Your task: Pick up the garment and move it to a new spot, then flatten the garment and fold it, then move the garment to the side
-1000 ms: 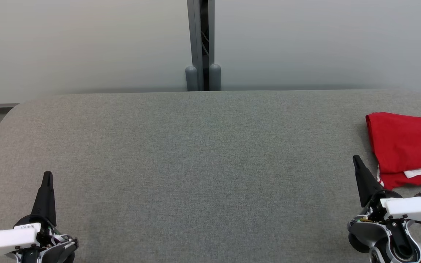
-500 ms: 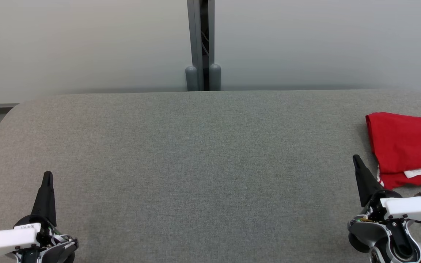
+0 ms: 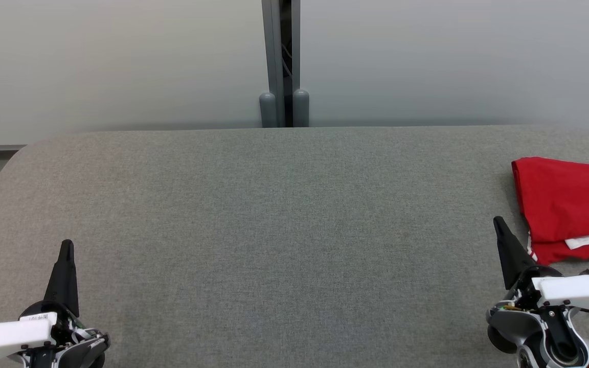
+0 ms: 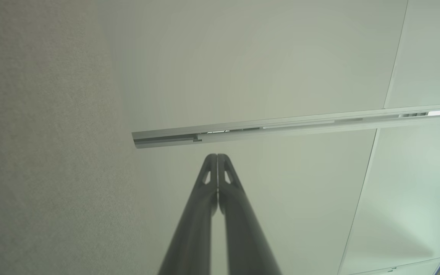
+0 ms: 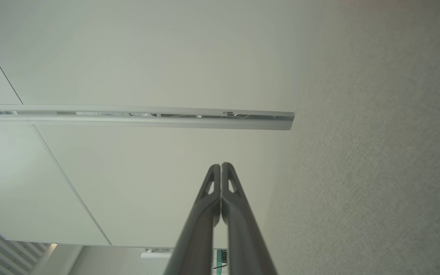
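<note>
"How did you have the arms posed?"

"I kept both low at the near edge of the grey bench, well apart. The left fingers and the right fingers pointed away from me, each pair pressed together with nothing between them."

"And the garment?"

"The red T-shirt lay folded at the bench's right side with a white label showing. It was just beside the right fingers. I couldn't tell if they touched."

The grey tabletop offers open surface from its left edge through the middle. The folded red garment takes up the far right, just beside the right gripper, and a pale wall with a grey post closes the back.
</note>
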Robot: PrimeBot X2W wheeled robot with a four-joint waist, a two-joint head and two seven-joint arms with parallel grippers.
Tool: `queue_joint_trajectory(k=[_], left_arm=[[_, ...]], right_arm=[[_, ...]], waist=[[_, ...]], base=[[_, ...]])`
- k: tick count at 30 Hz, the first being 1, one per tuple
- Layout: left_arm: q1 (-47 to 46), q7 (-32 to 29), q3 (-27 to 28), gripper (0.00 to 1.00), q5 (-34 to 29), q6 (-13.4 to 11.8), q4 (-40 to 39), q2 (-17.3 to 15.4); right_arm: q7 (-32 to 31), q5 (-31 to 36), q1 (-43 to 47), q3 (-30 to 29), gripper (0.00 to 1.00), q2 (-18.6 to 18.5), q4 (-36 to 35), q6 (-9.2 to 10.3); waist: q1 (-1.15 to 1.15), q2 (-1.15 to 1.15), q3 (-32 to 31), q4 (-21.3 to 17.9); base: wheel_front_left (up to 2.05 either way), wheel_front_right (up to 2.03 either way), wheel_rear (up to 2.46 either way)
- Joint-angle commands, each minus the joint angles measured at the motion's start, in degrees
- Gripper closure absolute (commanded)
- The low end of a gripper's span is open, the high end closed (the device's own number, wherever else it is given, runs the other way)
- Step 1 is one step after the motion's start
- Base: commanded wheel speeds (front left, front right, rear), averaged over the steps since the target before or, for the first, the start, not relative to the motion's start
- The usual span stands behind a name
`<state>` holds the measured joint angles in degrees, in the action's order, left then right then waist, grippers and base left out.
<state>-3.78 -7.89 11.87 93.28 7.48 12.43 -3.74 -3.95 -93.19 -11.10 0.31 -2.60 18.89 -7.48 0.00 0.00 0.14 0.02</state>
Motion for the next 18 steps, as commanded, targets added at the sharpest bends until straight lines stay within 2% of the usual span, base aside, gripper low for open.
queue_joint_trajectory(k=[1,18], left_arm=[[-0.9,-0.1,0.2,1.0,-0.2,0.3,0.0,-0.1],[-0.9,-0.2,0.4,1.0,-0.4,0.3,0.0,0.0]], right_arm=[[-0.2,0.0,-0.2,-0.2,1.0,-0.5,-0.2,-0.02],[-0.1,0.0,-0.2,-0.2,1.0,-0.5,-0.2,-0.02]], waist=[[0.0,0.0,0.0,0.0],[0.0,0.0,0.0,0.0]], base=[[0.0,0.0,0.0],[0.0,0.0,0.0]])
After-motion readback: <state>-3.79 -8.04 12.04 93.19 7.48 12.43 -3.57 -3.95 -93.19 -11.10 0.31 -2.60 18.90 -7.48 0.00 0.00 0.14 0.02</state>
